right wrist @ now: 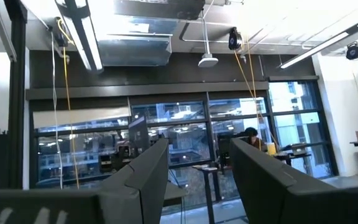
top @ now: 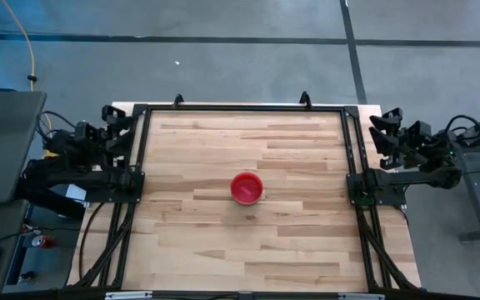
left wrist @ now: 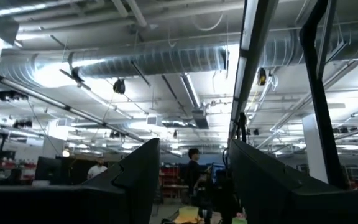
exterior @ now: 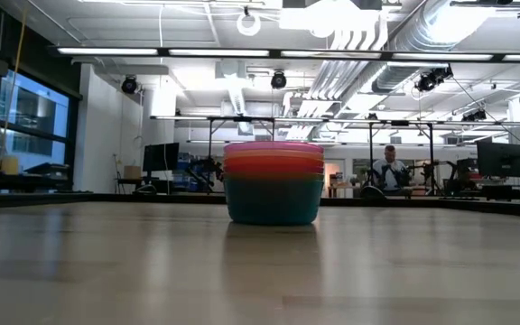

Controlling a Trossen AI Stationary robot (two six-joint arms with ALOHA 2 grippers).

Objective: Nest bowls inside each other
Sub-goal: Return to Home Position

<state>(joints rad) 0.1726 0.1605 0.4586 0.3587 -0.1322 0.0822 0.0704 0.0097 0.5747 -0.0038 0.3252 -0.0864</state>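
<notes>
The bowls stand as one nested stack (top: 247,187) at the middle of the table, base down on the wood. From above only the pink-red top bowl shows. In the low view the stack (exterior: 273,182) shows pink-red and orange rims over a teal-green bottom bowl; other colours are hidden inside. My left gripper (top: 111,125) is folded back at the table's left edge, my right gripper (top: 383,127) at the right edge, both far from the stack. Each wrist view shows its own gripper open, left (left wrist: 194,180) and right (right wrist: 199,180), aimed into the room.
A black frame (top: 240,108) runs along the table's far edge and both sides. Bare wood (top: 223,250) lies all around the stack. People sit at desks in the room behind (exterior: 389,170). A large dark flat panel stands off the table's left side.
</notes>
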